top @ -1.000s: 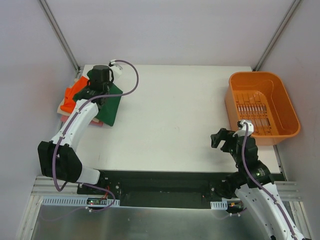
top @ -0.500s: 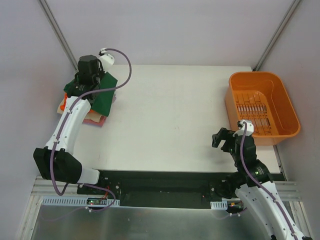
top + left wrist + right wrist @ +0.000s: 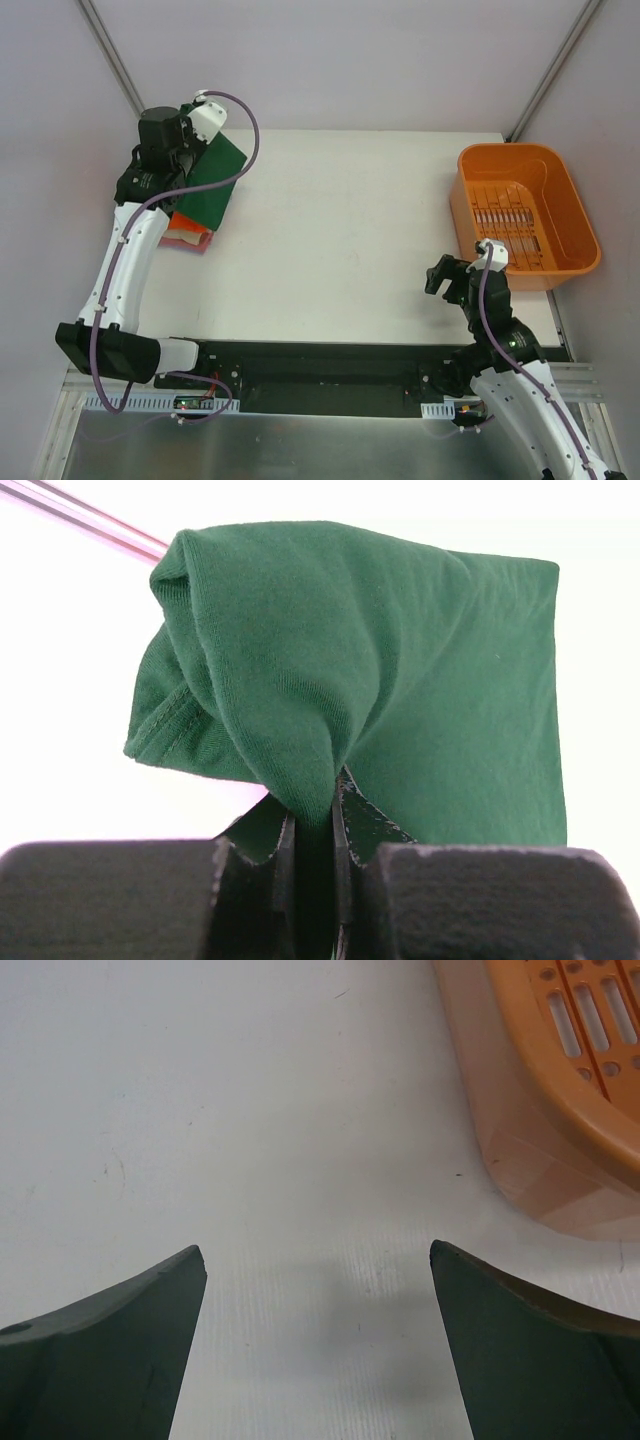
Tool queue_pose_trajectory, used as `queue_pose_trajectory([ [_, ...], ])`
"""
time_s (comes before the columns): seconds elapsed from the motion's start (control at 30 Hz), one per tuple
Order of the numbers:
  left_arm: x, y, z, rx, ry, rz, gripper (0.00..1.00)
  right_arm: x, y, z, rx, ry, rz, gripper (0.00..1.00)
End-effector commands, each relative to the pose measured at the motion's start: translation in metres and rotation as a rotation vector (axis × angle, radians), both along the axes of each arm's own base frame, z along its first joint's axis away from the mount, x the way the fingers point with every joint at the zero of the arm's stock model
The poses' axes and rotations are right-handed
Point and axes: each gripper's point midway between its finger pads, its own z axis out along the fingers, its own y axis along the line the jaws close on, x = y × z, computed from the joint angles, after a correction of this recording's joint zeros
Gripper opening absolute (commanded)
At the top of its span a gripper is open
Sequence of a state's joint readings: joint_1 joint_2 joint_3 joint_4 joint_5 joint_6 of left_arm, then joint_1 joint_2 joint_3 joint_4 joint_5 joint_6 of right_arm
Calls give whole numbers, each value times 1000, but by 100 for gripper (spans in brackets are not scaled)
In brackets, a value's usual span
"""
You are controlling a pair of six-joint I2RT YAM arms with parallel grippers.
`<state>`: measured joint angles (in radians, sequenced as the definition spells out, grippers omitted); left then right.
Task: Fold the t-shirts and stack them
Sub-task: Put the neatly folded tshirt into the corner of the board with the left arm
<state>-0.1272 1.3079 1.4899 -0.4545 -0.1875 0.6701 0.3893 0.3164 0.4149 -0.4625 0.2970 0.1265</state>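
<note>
Carrying the dark green t-shirt (image 3: 400,680) farther toward the back-left bench (image 3: 350,230) corner than a second ago, pinching its cloth tight in the left hand (image 3: 312,815), likely lining it up over the stack (image 3: 192,236). Holding the right hand (image 3: 318,1290) spread wide and empty beside the basket (image 3: 525,215). Covering most of the stack with green cloth, leaving contact impossible to judge.

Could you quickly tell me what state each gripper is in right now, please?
Left gripper: shut on the green t-shirt.
Right gripper: open, holding nothing.
</note>
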Motion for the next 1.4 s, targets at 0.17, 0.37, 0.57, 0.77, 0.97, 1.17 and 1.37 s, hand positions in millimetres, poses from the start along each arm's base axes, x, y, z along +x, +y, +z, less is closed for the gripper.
queue_pose_trajectory([
  [0.17,12,17,-6,21,5,5,0,2,-7,-2,-31,21,-37,96],
  [0.37,46,45,-36,9,78,31,0,3,-18,-2,-69,33,-89,96],
  [0.57,71,81,-62,13,133,82,0,3,-24,4,-99,42,-110,96],
  [0.77,79,111,-85,8,141,108,0,3,-19,6,-85,45,-87,96],
  [0.97,90,130,-106,38,135,166,33,3,-22,4,-95,54,-102,96],
  [1.17,99,133,-87,-24,69,229,99,3,-20,4,-94,57,-93,96],
  [1.37,81,95,-25,-273,-97,177,99,2,-9,10,-46,32,-39,96],
])
